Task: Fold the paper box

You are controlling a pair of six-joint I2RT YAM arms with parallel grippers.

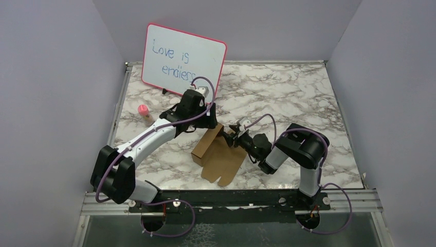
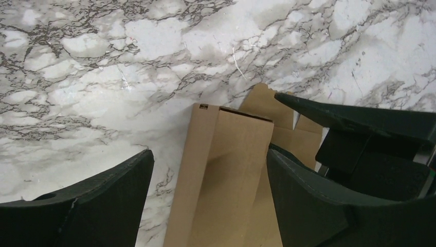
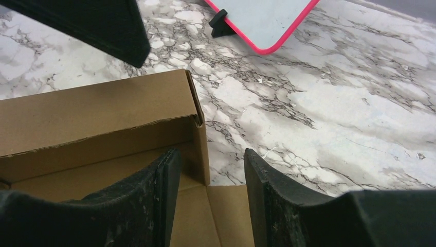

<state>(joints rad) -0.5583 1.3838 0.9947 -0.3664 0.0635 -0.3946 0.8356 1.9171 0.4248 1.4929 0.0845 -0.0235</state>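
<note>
The paper box [image 1: 218, 154] is plain brown cardboard, partly folded: one long wall stands up at its far left side and flat flaps lie toward the near edge. My left gripper [image 1: 211, 119] is open above the far end of the raised wall [image 2: 226, 170], fingers on either side, not touching it. My right gripper [image 1: 230, 138] is open low over the box's right end. In the right wrist view its fingertips [image 3: 169, 170] straddle the upright corner [image 3: 198, 144] with a flat flap [image 3: 216, 216] below. Nothing is held.
A pink-framed whiteboard [image 1: 183, 57] with writing stands at the back left on a black foot [image 3: 221, 23]. A small pink-capped bottle [image 1: 144, 113] stands left of the left arm. The marble table [image 1: 288, 92] stretches right and back. Walls enclose three sides.
</note>
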